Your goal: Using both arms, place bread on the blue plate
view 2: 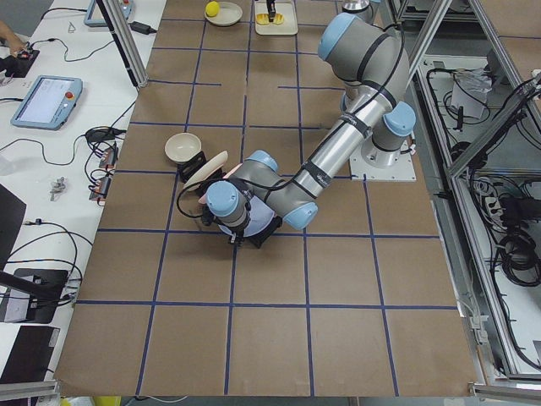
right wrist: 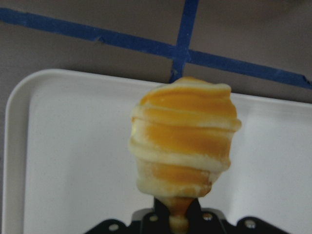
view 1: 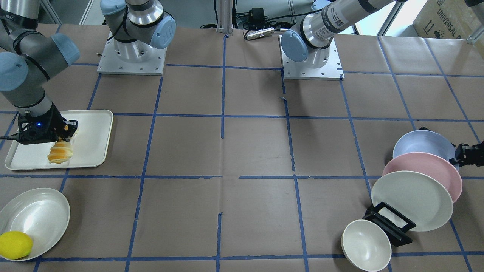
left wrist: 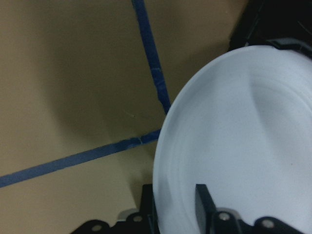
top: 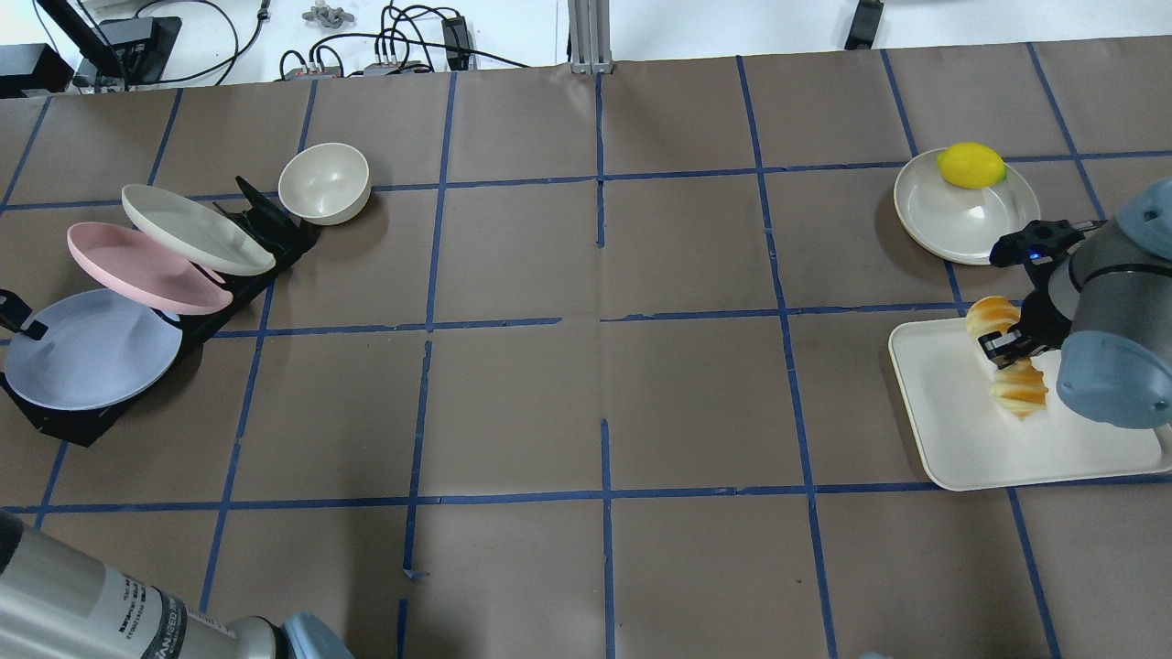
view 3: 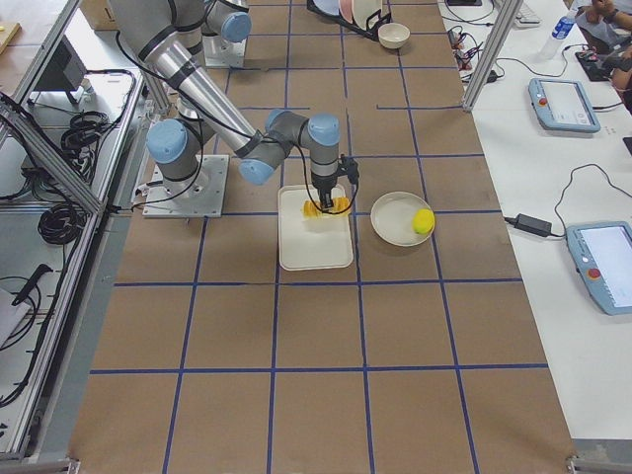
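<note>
The bread (view 1: 60,153), an orange and pale yellow ridged loaf, hangs in my right gripper (view 1: 66,136) over the cream tray (view 1: 94,128). The gripper is shut on the loaf's middle, as the overhead view (top: 1003,352) and the right wrist view (right wrist: 178,222) show. I cannot tell whether the bread's lower end touches the tray. The blue plate (view 1: 421,145) leans in the black rack (view 1: 389,223) at the other end of the table. My left gripper (view 1: 460,155) is closing on the plate's rim, with one finger (left wrist: 202,204) on its face and the other behind it.
A pink plate (view 1: 423,170) and a cream plate (view 1: 412,200) lean in the same rack in front of the blue one. A cream bowl (view 1: 366,245) lies beside the rack. A lemon (view 1: 15,244) sits on a white plate (view 1: 41,215) near the tray.
</note>
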